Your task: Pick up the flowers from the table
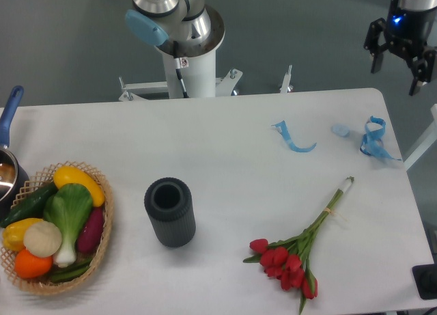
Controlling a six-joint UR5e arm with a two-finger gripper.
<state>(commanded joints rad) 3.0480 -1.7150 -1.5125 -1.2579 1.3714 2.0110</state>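
The flowers (298, 252) lie flat on the white table (225, 144) at the front right: a bunch of red tulip heads near the front edge, with tied green stems running up and to the right. My gripper (398, 61) hangs high at the far right, beyond the table's back right corner and well away from the flowers. Its black fingers are spread apart with nothing between them.
A dark grey ribbed cylinder vase (170, 212) stands mid-table. A wicker basket (102, 241) of vegetables sits at the front left, a blue-handled pot (8, 151) behind it. Blue ribbon scraps (295, 139) (374, 139) lie at the back right. The arm's base (184, 48) stands behind the table.
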